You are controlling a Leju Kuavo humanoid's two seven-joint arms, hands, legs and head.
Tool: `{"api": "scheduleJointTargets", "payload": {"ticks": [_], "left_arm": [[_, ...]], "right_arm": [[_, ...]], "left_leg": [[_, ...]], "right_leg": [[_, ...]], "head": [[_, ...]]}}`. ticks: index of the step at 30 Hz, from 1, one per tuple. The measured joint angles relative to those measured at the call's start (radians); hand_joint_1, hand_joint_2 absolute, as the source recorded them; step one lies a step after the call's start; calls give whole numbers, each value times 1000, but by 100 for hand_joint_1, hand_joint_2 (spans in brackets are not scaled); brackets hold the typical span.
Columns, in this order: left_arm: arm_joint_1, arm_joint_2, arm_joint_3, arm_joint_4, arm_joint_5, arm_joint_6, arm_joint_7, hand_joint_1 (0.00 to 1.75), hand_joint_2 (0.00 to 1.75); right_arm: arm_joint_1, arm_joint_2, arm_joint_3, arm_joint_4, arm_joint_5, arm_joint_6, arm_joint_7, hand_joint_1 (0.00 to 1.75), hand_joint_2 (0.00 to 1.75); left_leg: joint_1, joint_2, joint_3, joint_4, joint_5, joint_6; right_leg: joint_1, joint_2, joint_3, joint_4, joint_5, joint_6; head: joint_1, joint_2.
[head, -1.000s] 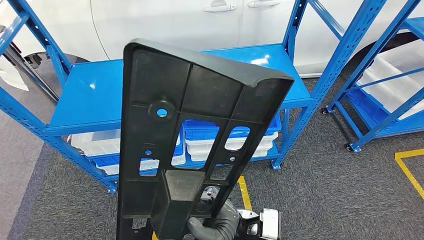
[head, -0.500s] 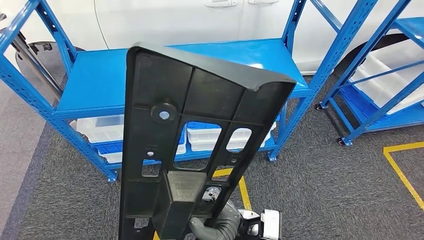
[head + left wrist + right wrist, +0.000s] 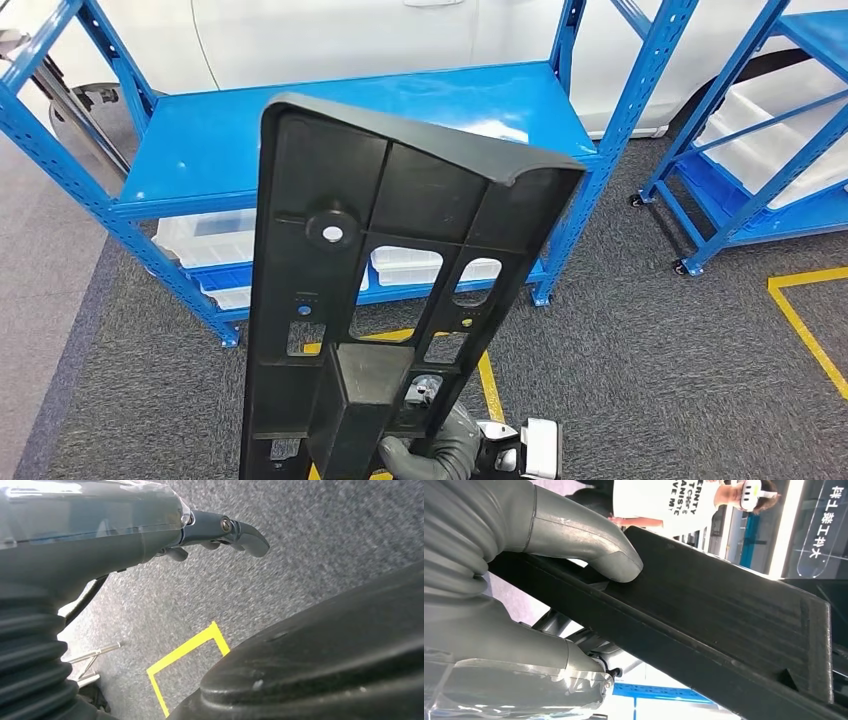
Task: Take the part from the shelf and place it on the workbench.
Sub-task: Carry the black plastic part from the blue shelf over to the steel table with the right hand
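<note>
part (image 3: 400, 250) in r hand (image 3: 440, 455), blue shelf (image 3: 200, 150) behind

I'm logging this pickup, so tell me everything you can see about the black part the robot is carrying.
The black part is a long, flat panel, seemingly matte moulded plastic. The ribbed side faces the head camera, with a round boss, several cut-out windows and a boxy raised block low down. Its top edge curls over. It stands nearly upright, leaning slightly, in front of the blue shelf. The right hand grips its lower end, thumb pressed on one face.

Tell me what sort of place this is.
Probably a car workshop or parts store: blue metal shelves holding plastic bins, a white car behind them, and yellow floor tape.
</note>
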Motion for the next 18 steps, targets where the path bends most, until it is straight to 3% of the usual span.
{"api": "scheduleJointTargets", "payload": {"ticks": [3,5,8,9,11,13,14,15,16,18], "left_arm": [[6,1,0,0,0,0,2,0,175],[9,1,0,0,0,0,3,0,175],[10,-1,0,0,0,1,3,0,175],[10,-2,0,0,0,2,3,0,175],[10,-4,0,0,0,4,3,0,175],[9,-4,0,0,0,6,2,0,175],[8,-4,0,0,0,6,1,0,175],[8,-4,0,0,0,6,0,0,175],[8,-4,0,0,0,7,0,0,175],[6,-4,0,0,2,8,0,0,175]], "right_arm": [[1,0,0,5,0,0,-2,175,175],[1,0,0,6,-1,0,-3,175,175],[3,0,-1,7,-2,0,-3,175,175],[4,0,-1,7,-2,0,-3,175,175],[6,0,-1,7,-1,0,-4,175,175],[11,0,-1,7,1,0,-4,175,175],[14,0,-1,7,3,0,-4,175,175],[17,0,-1,6,5,-1,-4,175,175],[19,0,-1,6,8,-1,-4,175,175],[19,1,-1,4,12,0,-3,175,175]], "left_leg": [[0,1,138,-197,54,9],[-4,-2,178,-267,56,21],[-3,-3,161,-274,71,39],[0,-1,152,-276,80,45],[3,4,131,-277,98,54],[2,6,106,-276,116,57],[1,7,93,-276,125,56],[1,7,82,-275,133,54],[1,7,71,-275,142,52],[-1,6,55,-274,156,45]], "right_leg": [[2,2,-29,17,12,8],[5,3,-38,25,20,19],[8,5,-50,30,30,38],[7,6,-58,41,19,43],[2,6,-91,118,-54,54],[-2,5,-132,245,-139,61],[-2,5,-138,288,-155,63],[-2,5,-126,298,-150,62],[-2,5,-92,266,-130,59],[2,6,19,120,-97,46]], "head": [[0,0],[0,0],[0,0],[0,0],[0,0],[0,0],[0,0],[0,0],[0,0],[0,0]]}}
